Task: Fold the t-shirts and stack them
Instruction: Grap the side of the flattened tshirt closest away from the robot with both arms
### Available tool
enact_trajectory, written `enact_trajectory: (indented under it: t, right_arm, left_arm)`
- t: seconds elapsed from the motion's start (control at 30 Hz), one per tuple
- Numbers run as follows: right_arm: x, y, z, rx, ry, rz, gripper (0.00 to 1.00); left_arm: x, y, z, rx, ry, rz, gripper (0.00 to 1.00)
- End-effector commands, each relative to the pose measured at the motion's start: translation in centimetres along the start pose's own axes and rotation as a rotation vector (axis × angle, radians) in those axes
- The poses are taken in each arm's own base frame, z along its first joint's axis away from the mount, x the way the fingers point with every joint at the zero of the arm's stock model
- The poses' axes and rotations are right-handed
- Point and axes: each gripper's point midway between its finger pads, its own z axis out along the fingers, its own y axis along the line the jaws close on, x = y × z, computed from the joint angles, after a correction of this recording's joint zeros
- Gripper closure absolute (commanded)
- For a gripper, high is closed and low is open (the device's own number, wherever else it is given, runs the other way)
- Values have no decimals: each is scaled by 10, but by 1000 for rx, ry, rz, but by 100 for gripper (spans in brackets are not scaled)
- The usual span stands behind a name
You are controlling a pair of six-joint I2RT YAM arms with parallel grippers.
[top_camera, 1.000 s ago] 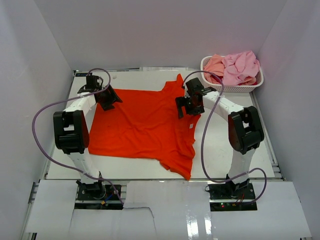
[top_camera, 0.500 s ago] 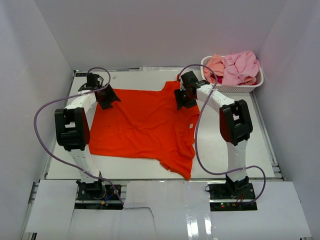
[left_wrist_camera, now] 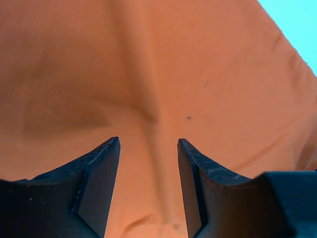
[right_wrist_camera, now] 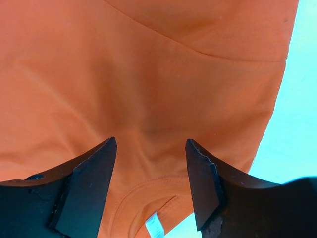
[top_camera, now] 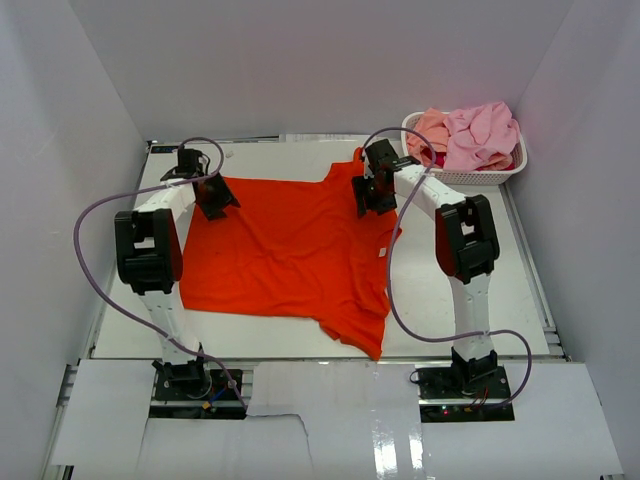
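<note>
A bright orange-red t-shirt (top_camera: 290, 250) lies spread flat in the middle of the table. My left gripper (top_camera: 213, 197) is open over its far left corner; the cloth (left_wrist_camera: 148, 74) fills the left wrist view between the fingers (left_wrist_camera: 99, 168). My right gripper (top_camera: 372, 195) is open over the far right part of the shirt near the collar; the right wrist view shows the collar seam and white label (right_wrist_camera: 156, 225) between the fingers (right_wrist_camera: 203, 183). Pink and salmon t-shirts (top_camera: 470, 135) are piled in the basket.
A white perforated basket (top_camera: 470, 176) stands at the far right corner of the table. White walls enclose the table on three sides. Light purple cables loop from both arms over the table's sides.
My right gripper moved a little farther toward the far edge, settling by the collar and sleeve. My left gripper shifted slightly at the far left corner.
</note>
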Motion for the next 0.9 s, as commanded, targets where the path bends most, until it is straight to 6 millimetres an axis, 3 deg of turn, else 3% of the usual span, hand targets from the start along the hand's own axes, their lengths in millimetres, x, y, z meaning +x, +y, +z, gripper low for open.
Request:
enact_trajectory:
  t: [0.0, 0.6, 0.87]
  right_arm:
    - [-5, -7, 2, 12, 7, 10, 34]
    - [-22, -31, 29, 60, 35, 27, 30]
    - [-29, -44, 44, 59, 52, 40, 28]
  left_arm:
    - [-8, 4, -1, -25, -16, 11, 39]
    - [14, 34, 30, -122, 55, -25, 38]
    - [12, 40, 42, -149, 57, -31, 37]
